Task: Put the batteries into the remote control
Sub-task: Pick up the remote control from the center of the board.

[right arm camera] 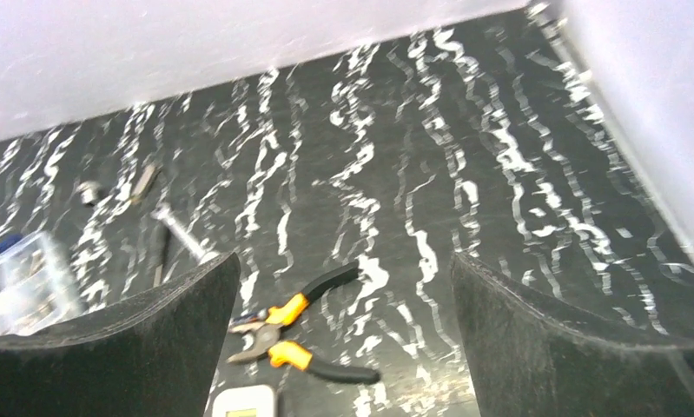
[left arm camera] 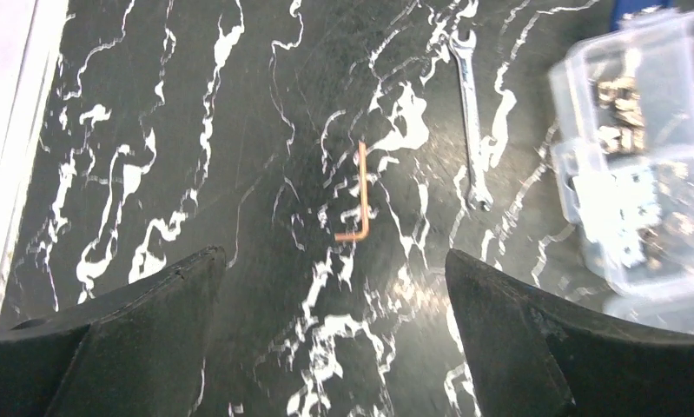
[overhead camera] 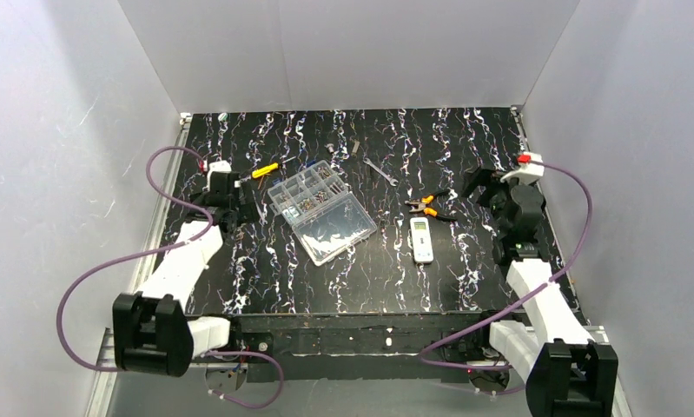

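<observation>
The remote control (overhead camera: 422, 240) lies flat near the table's middle, white, display side up with the small greenish window at its far end. Only that end (right arm camera: 246, 404) shows at the bottom of the right wrist view. My right gripper (overhead camera: 486, 184) (right arm camera: 343, 259) hangs open to the right of it and a little farther back, with nothing between its fingers. My left gripper (overhead camera: 228, 193) (left arm camera: 330, 256) is open over bare table at the left, well away from the remote. I cannot make out any batteries for certain.
Orange-handled pliers (overhead camera: 430, 207) (right arm camera: 295, 334) lie just beyond the remote. A clear compartment box (overhead camera: 321, 208) (left arm camera: 638, 174), lid open, holds small metal parts. A wrench (left arm camera: 471, 113) and an orange hex key (left arm camera: 360, 195) lie ahead of the left gripper. White walls enclose the table.
</observation>
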Controlling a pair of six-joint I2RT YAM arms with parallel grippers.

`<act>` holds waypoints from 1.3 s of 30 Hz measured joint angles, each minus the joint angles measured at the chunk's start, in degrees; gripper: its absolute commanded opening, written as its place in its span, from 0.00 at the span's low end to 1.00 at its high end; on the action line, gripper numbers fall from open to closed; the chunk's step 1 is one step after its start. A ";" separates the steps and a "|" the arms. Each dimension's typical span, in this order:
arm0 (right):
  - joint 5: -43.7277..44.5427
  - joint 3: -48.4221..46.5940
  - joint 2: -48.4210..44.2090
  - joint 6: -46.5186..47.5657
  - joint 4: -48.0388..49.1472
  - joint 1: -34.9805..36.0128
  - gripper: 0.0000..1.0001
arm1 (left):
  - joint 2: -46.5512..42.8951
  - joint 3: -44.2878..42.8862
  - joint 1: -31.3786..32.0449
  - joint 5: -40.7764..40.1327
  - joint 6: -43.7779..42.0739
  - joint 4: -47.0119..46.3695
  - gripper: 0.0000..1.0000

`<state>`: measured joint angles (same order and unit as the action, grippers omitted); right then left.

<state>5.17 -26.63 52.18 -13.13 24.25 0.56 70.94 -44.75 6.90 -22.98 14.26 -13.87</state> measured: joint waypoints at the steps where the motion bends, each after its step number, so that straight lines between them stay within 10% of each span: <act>1: -1.05 -1.70 0.31 -0.66 -2.45 0.39 0.98 | -1.18 -1.25 0.00 0.22 0.96 2.60 1.00; 13: -7.39 -15.43 14.05 -14.43 -38.18 15.17 0.95 | -17.18 -14.16 -1.36 6.54 13.62 29.29 0.99; 23: -8.87 -10.34 15.30 -21.62 -43.58 17.35 0.68 | -22.51 -4.35 -1.51 18.97 22.40 27.54 1.00; 39: -8.20 -8.92 20.37 -23.41 -43.41 17.31 0.74 | -21.27 -6.25 -1.51 28.59 24.00 22.12 0.99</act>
<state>-3.03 -35.55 72.55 -36.53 -19.16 17.87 49.67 -51.00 5.39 5.61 38.26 8.25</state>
